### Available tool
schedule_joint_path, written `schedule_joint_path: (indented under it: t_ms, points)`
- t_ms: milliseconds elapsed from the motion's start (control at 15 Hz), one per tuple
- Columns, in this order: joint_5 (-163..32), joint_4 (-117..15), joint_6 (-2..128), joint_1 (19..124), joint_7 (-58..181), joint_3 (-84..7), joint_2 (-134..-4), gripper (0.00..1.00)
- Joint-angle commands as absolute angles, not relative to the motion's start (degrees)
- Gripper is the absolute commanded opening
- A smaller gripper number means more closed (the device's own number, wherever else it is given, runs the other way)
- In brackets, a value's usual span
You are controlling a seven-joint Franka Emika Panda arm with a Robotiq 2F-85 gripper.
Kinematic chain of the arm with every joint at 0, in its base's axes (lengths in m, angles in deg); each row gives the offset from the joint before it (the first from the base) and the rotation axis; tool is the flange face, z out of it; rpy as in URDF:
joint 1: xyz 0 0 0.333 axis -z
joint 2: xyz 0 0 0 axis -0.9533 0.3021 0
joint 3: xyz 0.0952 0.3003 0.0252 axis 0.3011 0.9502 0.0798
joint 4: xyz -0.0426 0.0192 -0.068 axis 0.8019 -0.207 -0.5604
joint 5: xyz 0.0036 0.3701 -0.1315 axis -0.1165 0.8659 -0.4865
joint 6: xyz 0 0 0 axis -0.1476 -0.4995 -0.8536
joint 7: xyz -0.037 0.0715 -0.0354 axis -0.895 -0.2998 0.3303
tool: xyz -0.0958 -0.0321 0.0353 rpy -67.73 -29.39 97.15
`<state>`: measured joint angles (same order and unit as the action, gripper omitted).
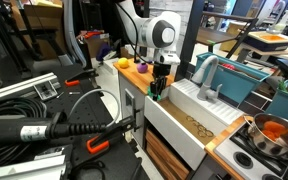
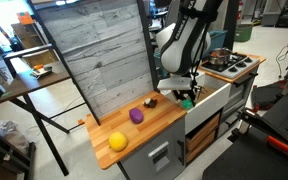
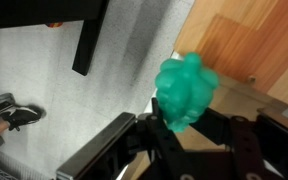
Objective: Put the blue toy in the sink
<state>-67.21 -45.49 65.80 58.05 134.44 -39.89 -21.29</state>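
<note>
Wood table (image 2: 152,128) w/ white sink (image 1: 179,125) alongside; fingers (image 3: 164,132) clamped on blue toy (image 3: 184,88), approx. at sink's table-side edge.

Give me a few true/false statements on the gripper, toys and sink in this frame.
1. The gripper is shut on the blue toy. True.
2. The purple toy lies in the sink. False: it sits on the wooden counter.
3. A yellow toy sits on that counter. True.
4. The blue toy rests on the sink's bottom. False: it is held up in the gripper, near the sink's rim.
</note>
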Motion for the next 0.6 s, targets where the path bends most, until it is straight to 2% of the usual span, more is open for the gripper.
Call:
schedule_joint_path:
  t_ms: [0, 533]
  points:
    - [-65.4, -47.2, 65.7, 60.1, 132.5, -40.6, -22.8, 0.08]
    - [-65.9, -39.1, 63.8, 61.4, 133.3, -43.6, -17.5, 0.08]
